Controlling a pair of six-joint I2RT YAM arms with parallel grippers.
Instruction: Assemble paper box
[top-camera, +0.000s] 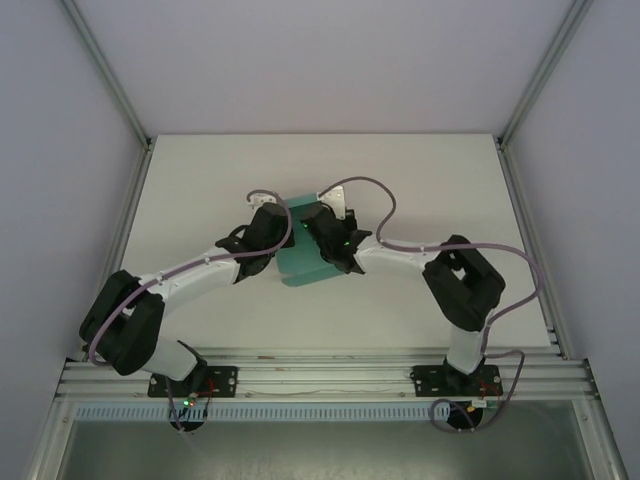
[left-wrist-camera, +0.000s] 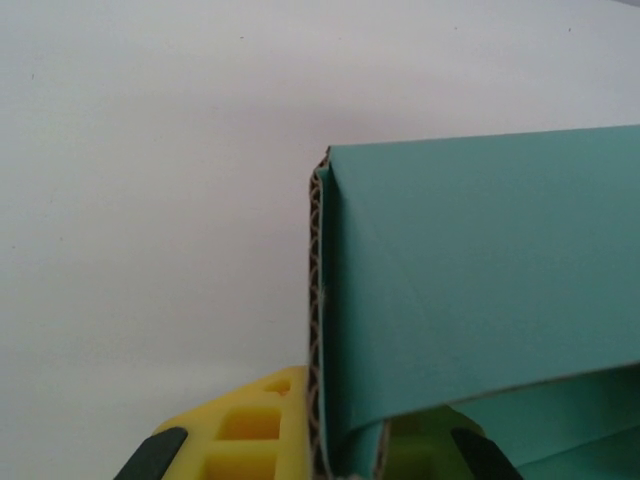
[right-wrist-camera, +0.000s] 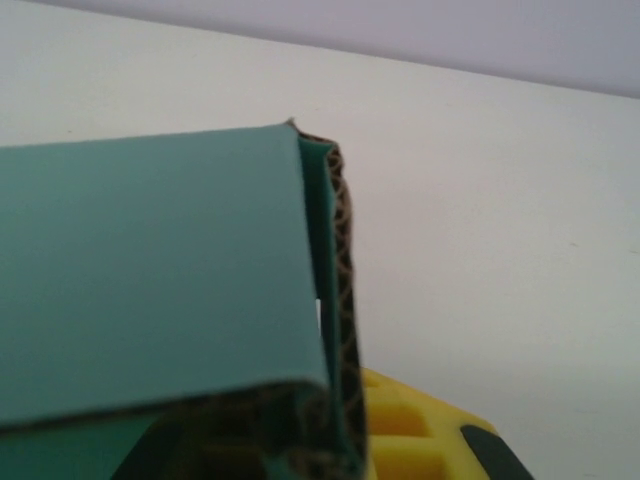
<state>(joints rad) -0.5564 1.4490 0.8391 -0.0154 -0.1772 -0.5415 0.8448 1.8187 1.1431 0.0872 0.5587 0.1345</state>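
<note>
From above, the teal-green thin card paper box (top-camera: 300, 262) sits partly folded in the middle of the white tabletop (top-camera: 420, 180). The left end effector (top-camera: 288, 222) and the right end effector (top-camera: 318, 222) are close side by side over its far part.

In the left wrist view, the left end effector (left-wrist-camera: 320, 455) pinches a standing wall of the paper box (left-wrist-camera: 470, 290). The wall's brown wavy edge is right beside a yellow finger (left-wrist-camera: 250, 430).

In the right wrist view, the right end effector (right-wrist-camera: 335, 455) pinches a wall of the paper box (right-wrist-camera: 150, 270), with a yellow finger (right-wrist-camera: 410, 430) touching it.
</note>
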